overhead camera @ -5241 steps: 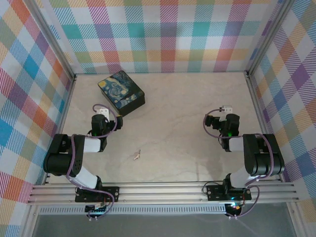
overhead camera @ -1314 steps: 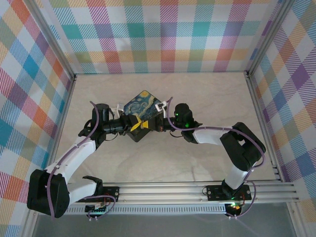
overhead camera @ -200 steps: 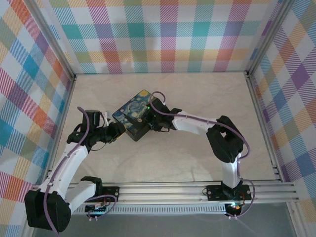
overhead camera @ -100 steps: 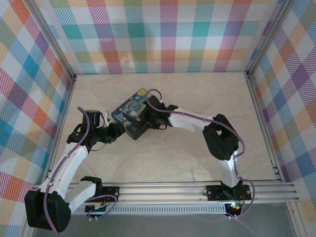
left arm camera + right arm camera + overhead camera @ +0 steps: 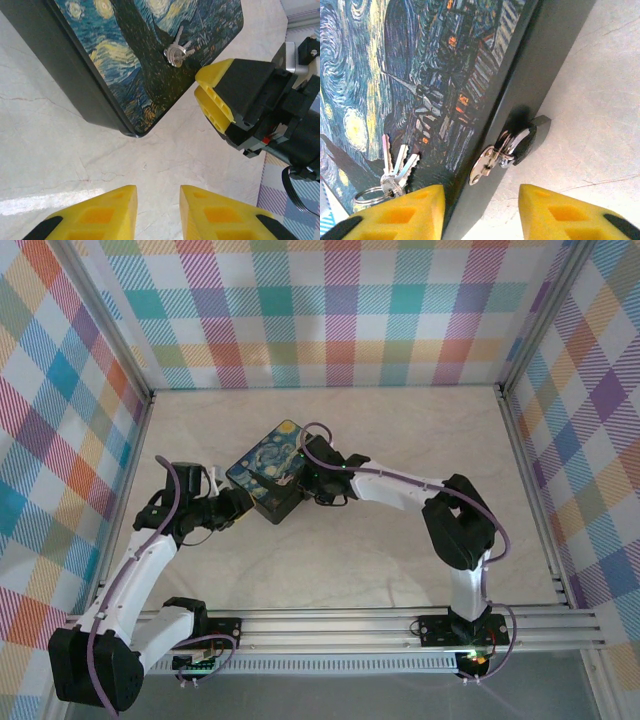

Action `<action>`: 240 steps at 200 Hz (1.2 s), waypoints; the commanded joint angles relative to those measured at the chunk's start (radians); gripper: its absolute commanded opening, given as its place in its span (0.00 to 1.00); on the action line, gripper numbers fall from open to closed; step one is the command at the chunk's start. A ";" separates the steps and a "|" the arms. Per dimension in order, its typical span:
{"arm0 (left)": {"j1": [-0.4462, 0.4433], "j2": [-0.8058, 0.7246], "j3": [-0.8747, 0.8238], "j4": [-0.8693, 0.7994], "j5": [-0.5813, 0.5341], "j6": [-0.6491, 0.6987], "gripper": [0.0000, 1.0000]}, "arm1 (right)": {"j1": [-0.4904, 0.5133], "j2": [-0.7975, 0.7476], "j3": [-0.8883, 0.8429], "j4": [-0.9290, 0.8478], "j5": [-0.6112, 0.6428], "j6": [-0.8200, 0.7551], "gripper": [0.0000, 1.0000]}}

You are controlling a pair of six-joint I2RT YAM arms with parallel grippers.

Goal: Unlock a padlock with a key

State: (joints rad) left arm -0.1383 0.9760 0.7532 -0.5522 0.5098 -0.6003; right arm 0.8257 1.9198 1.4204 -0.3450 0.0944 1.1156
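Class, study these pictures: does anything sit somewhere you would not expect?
The keys lie loose on the painted lid of the box, not in the padlock, which hangs from the clasp on the box's side. Nothing looks spilled or broken.

You have a pale, marble-veined tabletop [image 5: 400,430], closed in on the left, far and right by walls of pastel plaid [image 5: 340,310]. Bare aluminium posts [image 5: 105,325] stand at the far corners, and ribbed aluminium rails [image 5: 330,625] run along the near edge. The light is soft and even, with a faint glare streak [image 5: 40,207] across the tabletop in your left wrist view.
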 commanded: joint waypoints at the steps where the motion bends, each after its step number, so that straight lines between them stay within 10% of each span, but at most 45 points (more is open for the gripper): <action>1: -0.023 0.022 0.050 -0.008 -0.050 0.026 0.29 | -0.002 -0.045 0.011 -0.038 0.006 -0.076 0.48; 95: -0.294 0.449 0.363 0.083 -0.345 0.360 0.55 | -0.067 -0.185 -0.154 0.069 -0.267 -0.271 0.49; 240: -0.370 0.712 0.519 0.038 -0.546 0.636 0.31 | -0.233 -0.358 -0.466 0.145 -0.338 -0.304 0.34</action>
State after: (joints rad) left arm -0.4786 1.6592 1.2316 -0.4770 0.0303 -0.0303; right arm 0.6189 1.6154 0.9741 -0.2184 -0.2188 0.8433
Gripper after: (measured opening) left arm 0.305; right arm 0.336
